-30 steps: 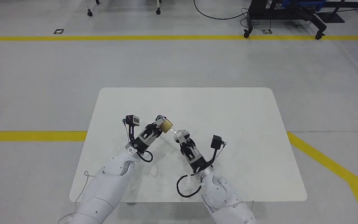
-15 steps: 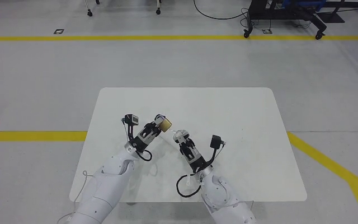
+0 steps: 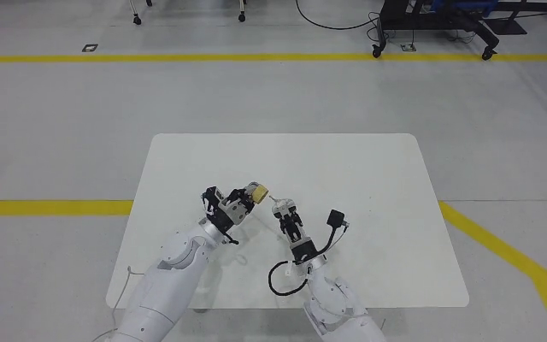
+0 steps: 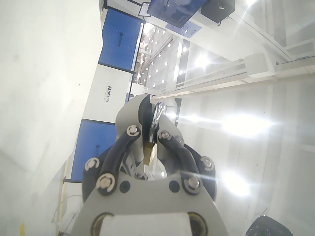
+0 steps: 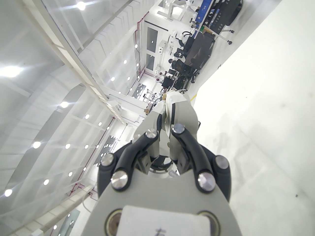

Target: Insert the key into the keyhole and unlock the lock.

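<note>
A brass padlock [image 3: 258, 194] with a silver shackle is held above the white table [image 3: 367, 171], with my left gripper [image 3: 250, 193] shut on it. In the left wrist view the shackle [image 4: 155, 120] sits pinched between the fingers and the brass body [image 4: 149, 154] points back toward the wrist. My right gripper [image 3: 283, 207] is just right of the lock, shut on the key [image 3: 273, 201], whose thin silver tip points at the brass body a small gap away. In the right wrist view the fingers [image 5: 181, 114] are pressed together and hide most of the key.
Both arms hover over the table's near middle. Yellow floor lines [image 3: 256, 58] run behind and beside the table, and a wheeled rack [image 3: 436, 21] stands far back on the right.
The left wrist has turned, swinging its camera block toward the table's centre, with the lock shifting slightly. The right gripper has edged a little to the right, keeping the key near the lock.
</note>
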You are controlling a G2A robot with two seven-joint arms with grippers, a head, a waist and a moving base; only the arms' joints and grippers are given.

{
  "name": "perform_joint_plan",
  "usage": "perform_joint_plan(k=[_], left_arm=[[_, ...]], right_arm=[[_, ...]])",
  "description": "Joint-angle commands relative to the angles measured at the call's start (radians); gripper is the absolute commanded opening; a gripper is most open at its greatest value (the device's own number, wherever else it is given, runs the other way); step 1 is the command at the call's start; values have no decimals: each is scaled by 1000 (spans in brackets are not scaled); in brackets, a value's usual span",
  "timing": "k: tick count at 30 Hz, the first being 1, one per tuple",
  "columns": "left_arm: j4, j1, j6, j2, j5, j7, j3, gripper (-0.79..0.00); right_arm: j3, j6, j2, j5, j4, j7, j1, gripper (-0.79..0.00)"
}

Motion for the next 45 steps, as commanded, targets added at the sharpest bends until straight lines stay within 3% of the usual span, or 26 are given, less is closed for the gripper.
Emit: perform_joint_plan(k=[1,9,19,45], left_arm=[[1,-2,-8,-2,12,13,4,-785],[1,-3,-22,-9,40,44,15,-785],[-7,4,-39,-14,81,78,19,-785],[-27,24,-60,-22,112,110,2,-785]], right_arm=[[1,9,0,1,-12,1,-6,-785],[-12,42,-4,-47,-13,-10,-12,-785],[-40,53,-16,-146,21,-107,1,-785],[-44,87,-36,-154,54,-143,21,-785]])
